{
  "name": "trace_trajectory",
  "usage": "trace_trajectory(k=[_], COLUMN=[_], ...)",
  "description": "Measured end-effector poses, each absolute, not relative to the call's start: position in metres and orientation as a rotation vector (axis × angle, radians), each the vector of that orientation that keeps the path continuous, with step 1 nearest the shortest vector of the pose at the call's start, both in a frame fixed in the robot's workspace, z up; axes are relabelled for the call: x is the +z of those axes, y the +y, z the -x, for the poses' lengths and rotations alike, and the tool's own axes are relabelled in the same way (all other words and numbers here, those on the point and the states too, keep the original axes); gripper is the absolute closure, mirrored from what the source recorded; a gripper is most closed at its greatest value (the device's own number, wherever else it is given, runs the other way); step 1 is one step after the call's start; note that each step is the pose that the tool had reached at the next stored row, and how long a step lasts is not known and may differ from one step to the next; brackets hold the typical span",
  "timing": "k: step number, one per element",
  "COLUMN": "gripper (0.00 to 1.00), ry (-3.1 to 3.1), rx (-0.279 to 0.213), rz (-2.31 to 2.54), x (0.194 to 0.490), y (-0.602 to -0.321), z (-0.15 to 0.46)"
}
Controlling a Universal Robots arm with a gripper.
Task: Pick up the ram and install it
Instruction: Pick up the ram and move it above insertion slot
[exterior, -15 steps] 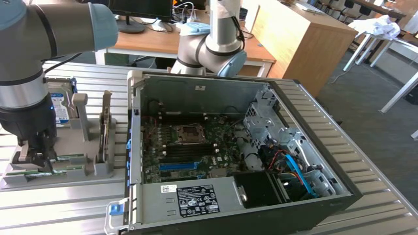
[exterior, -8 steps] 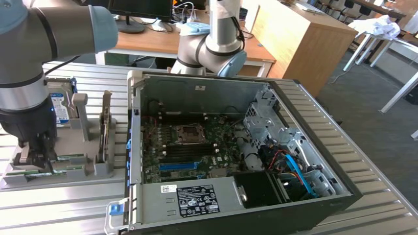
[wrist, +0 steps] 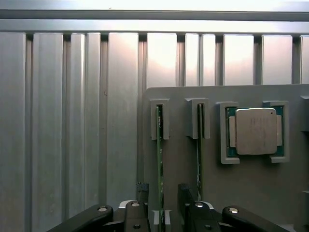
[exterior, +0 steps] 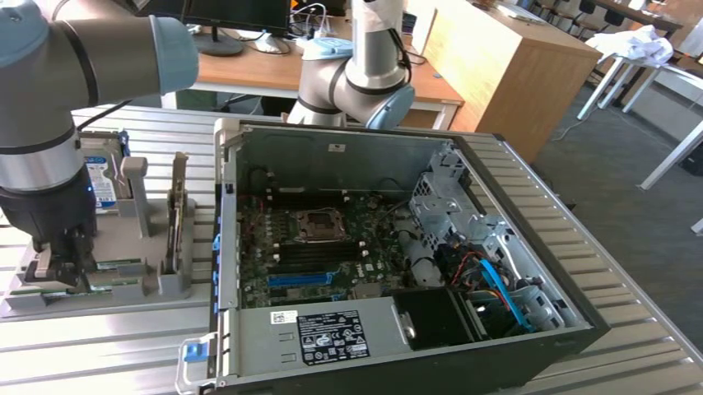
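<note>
Two ram sticks stand on edge in slots of a grey holder point(wrist: 193, 203). My gripper point(wrist: 161, 195) is open, with its dark fingers point(wrist: 184, 193) either side of one ram stick point(wrist: 159, 154); I cannot tell whether they touch it. The other ram stick point(wrist: 199, 154) stands one slot over, outside the fingers. In the exterior view, my gripper point(exterior: 61, 267) is low over the holder point(exterior: 165, 284) at the exterior view's left, where the green edges of the ram point(exterior: 118, 265) show beside it.
A square silver processor point(wrist: 256, 130) lies in a recess of the holder. A blue-labelled hard drive point(exterior: 104, 177) stands upright behind the gripper. The opened computer case point(exterior: 253, 337) with its motherboard point(exterior: 318, 239) lies on the ribbed metal table point(exterior: 626, 329).
</note>
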State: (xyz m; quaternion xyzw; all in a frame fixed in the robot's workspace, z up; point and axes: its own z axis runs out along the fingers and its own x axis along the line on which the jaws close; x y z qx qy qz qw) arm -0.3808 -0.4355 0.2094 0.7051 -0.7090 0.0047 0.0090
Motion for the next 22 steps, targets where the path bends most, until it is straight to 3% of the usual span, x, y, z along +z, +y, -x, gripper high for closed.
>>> trace_trajectory(k=[22], gripper=[0.63], ry=[-2.215], rx=[0.014], rz=[-2.203], x=[0.209], y=[-0.435], z=[0.368])
